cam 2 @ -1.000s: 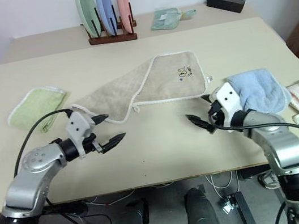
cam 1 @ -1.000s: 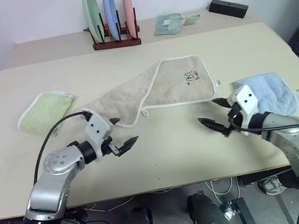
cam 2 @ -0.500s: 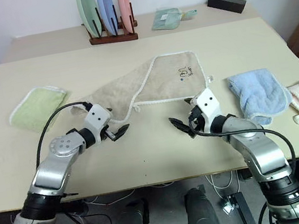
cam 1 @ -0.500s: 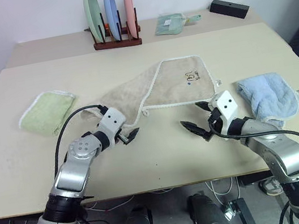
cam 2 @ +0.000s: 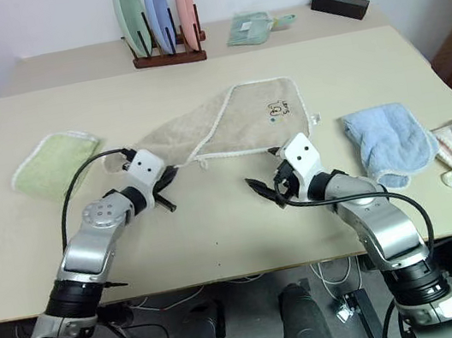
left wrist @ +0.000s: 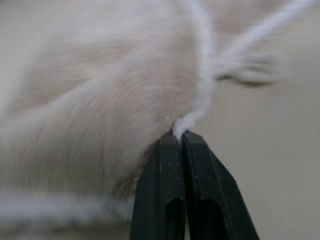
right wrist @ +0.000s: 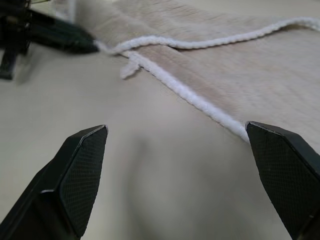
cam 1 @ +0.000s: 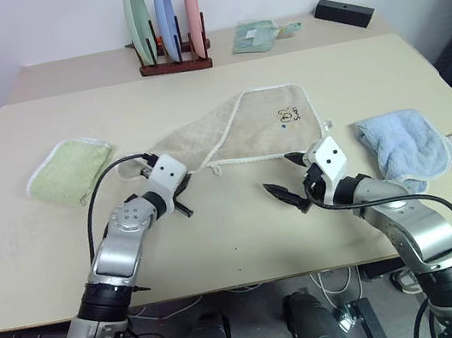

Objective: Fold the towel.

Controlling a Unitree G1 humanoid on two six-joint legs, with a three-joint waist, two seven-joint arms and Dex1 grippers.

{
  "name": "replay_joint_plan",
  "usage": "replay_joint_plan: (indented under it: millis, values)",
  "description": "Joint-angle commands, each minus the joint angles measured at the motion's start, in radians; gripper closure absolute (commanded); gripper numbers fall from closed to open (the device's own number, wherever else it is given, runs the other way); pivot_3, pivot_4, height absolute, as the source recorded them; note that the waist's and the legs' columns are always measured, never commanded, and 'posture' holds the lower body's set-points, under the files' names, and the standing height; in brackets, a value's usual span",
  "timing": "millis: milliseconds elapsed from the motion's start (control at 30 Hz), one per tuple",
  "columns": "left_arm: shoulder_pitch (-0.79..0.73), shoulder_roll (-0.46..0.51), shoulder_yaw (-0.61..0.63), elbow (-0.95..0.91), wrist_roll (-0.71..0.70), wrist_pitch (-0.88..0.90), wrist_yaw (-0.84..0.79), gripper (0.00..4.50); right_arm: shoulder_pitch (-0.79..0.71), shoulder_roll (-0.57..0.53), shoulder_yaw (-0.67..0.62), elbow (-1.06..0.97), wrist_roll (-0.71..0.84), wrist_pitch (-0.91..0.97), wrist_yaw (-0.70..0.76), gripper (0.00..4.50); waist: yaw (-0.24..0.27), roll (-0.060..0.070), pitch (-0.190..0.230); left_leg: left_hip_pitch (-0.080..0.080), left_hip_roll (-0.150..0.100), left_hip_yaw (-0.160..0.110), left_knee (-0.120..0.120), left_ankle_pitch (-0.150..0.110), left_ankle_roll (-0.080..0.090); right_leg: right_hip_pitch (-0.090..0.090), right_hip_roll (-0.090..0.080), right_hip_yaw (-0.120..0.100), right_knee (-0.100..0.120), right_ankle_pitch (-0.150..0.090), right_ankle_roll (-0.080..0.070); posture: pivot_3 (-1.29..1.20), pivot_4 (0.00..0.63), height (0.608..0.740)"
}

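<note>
One thin pinch is all that holds the large beige terry towel with white stitched edging (cam 1: 237, 132): the left gripper (left wrist: 181, 137) has its two black fingers pressed fully together on the white edge cord at the towel's near-left corner, with almost no pile between them. The towel lies half-folded and crumpled near the middle of the pale wooden table (cam 1: 222, 248), its embroidered corner at about two o'clock from the left gripper. The right gripper (cam 1: 290, 173) hangs with its fingers spread wide and empty just short of the towel's near edge, at roughly three o'clock from the left one.

Judged from this, the main risk is the cord slipping out once the left arm lifts or drags, since the bite is shallow and sits on the edging alone. A second risk: if the right gripper closes where it stands, it may catch nothing or only the table rather than the edge, leaving the fold lopsided. Pulling with one corner alone would bunch the cloth further. A wide sweep could also brush the light green folded towel (cam 1: 70, 171) at ten o'clock or the light blue towel (cam 1: 404, 143) at three o'clock.
</note>
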Motion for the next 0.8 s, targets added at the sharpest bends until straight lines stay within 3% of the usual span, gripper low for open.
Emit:
replay_joint_plan:
  millis: [33, 233, 467, 800]
  values:
    - [-0.018, 0.016, 0.035, -0.036, 0.014, -0.069, 0.014, 4.47, -0.006, 0.004, -0.006, -0.027, -0.004, -0.023, -0.002, 0.00, 0.001, 0.000, 0.000, 0.000, 0.000, 0.000, 0.000, 0.000, 0.000, 0.000, 0.000, 0.000, 0.000, 0.000, 0.000, 0.00, 0.150, 0.740]
    - [0.055, 0.057, 0.109, -0.150, -0.043, -0.173, -0.023, 4.47, 0.004, 0.003, -0.008, -0.025, -0.015, -0.032, -0.005, 0.00, -0.002, 0.000, 0.000, 0.000, 0.000, 0.000, -0.001, 0.000, 0.000, 0.000, 0.000, 0.000, 0.000, 0.000, 0.000, 0.00, 0.150, 0.740]
    - [0.289, 0.197, 0.273, -0.360, -0.185, -0.125, -0.175, 4.47, 0.004, 0.002, -0.008, -0.009, -0.028, -0.050, -0.006, 0.00, -0.005, 0.000, 0.000, 0.000, 0.000, 0.000, -0.001, 0.000, 0.000, -0.001, 0.000, 0.000, 0.000, 0.000, 0.000, 0.00, 0.150, 0.740]
    - [0.444, 0.292, 0.425, -0.245, -0.158, -0.219, -0.183, 4.47, -0.103, -0.007, -0.014, 0.133, -0.092, -0.145, -0.001, 0.00, -0.004, 0.001, 0.001, 0.000, 0.000, 0.000, -0.001, 0.000, 0.000, 0.000, 0.000, 0.000, -0.001, -0.001, -0.002, 0.00, 0.150, 0.740]
